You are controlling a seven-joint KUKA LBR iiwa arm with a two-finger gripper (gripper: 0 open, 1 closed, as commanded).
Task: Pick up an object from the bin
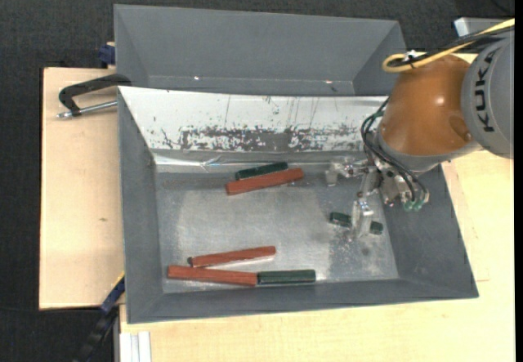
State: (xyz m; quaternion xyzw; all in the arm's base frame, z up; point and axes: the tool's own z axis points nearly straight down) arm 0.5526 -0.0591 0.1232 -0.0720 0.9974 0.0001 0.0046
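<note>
One small dark green piece [339, 220] on bin [245, 221] floor, right side, partly hidden behind my jaws, maybe touching. Long axis seems left-right. Jaws low at it; apart or together, I cannot tell. Red sticks [233, 256] well apart, leftward.

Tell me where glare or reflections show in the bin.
Camera view: a bright glare band crosses the bin's back wall; a softer sheen spreads over the floor left of the hand; the red bars by the front wall cast hardly any shadow.
</note>
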